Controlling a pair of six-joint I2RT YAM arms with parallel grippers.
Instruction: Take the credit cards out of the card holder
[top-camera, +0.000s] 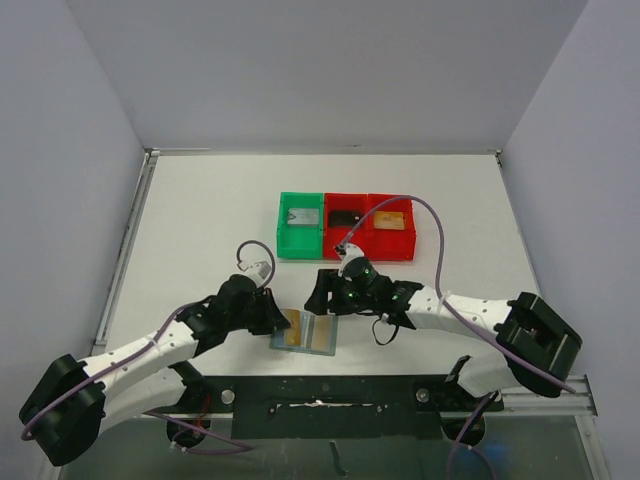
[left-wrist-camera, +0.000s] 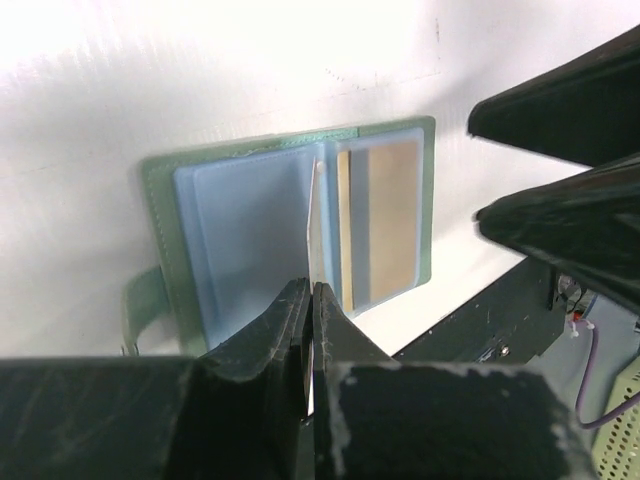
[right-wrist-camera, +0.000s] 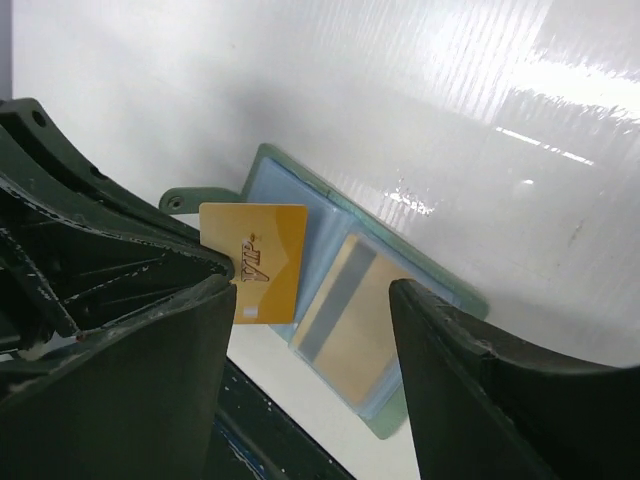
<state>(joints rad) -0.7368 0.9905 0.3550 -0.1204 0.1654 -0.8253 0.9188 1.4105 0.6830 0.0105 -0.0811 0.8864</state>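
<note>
With one credit card (right-wrist-camera: 252, 262) pinched in the closed left end effector (left-wrist-camera: 311, 292) over the open card holder (top-camera: 328, 338), the empty, open right end effector (right-wrist-camera: 312, 288) probably must next take the pinched card from the left one.

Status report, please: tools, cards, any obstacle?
Left tool shut on one credit card. Right tool open, empty. Card holder open, second card inside. No obstacle seen.

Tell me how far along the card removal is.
Done: the holder lies open on the table. In hand: the left tool pinches a gold card raised over the holder. Left: a striped card still sits in its sleeve; the right tool is open, empty.
</note>
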